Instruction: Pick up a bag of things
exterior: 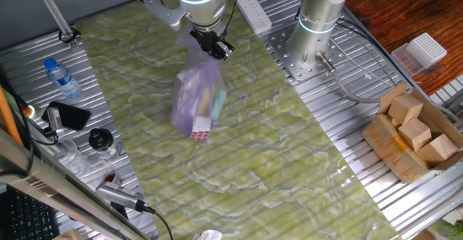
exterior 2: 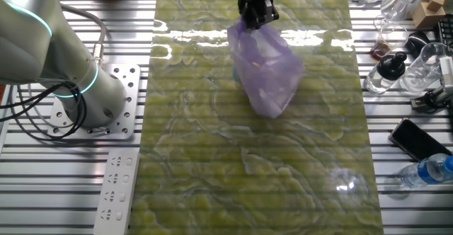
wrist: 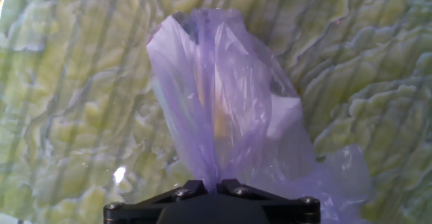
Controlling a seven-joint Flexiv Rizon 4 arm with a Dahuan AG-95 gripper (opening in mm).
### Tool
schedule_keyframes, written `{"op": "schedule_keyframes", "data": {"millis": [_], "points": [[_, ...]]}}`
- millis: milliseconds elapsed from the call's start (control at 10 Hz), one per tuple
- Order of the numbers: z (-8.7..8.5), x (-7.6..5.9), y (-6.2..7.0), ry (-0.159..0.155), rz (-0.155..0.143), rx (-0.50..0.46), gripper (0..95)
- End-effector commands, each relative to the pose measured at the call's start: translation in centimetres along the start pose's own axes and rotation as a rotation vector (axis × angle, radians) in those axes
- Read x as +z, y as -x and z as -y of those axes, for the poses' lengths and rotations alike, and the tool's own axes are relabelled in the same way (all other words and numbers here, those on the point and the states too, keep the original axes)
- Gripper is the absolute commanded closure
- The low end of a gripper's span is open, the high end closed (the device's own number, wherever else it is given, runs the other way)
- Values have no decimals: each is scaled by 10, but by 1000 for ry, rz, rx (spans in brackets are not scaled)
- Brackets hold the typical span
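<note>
The bag of things (exterior: pixel 195 99) is a pale purple crinkled plastic bag. It hangs from my gripper (exterior: pixel 215 49) above the green mat. Through the plastic I see a teal box, a yellowish item and a small white-pink cube (exterior: pixel 201 129) at its bottom. In the other fixed view the bag (exterior 2: pixel 267 69) hangs below the gripper (exterior 2: pixel 256 17). In the hand view the bag (wrist: pixel 229 109) stretches away from the gripper (wrist: pixel 214 183), whose jaws are closed on the bunched top of the plastic.
A green marbled mat (exterior: pixel 239 160) covers the table's middle. A brown cardboard box of wooden blocks (exterior: pixel 412 135) sits at the right. A water bottle (exterior: pixel 61 77), a phone (exterior: pixel 69 115) and jars lie at the left. A power strip (exterior 2: pixel 117 192) lies by the arm base (exterior 2: pixel 78 100).
</note>
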State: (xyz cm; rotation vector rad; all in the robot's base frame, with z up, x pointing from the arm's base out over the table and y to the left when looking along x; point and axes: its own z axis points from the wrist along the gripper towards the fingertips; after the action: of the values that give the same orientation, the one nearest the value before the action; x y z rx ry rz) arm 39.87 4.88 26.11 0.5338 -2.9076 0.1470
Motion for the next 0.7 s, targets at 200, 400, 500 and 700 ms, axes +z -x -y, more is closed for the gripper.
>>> {"op": "schedule_keyframes", "data": {"millis": [200, 400, 500, 700], "points": [[-1, -4, -3, 0, -5, 10, 950], [-1, -4, -3, -2, -4, 9, 950], [-1, -4, -3, -9, 6, 14, 950], [-1, -2, -1, -15, 16, 18, 950]]}}
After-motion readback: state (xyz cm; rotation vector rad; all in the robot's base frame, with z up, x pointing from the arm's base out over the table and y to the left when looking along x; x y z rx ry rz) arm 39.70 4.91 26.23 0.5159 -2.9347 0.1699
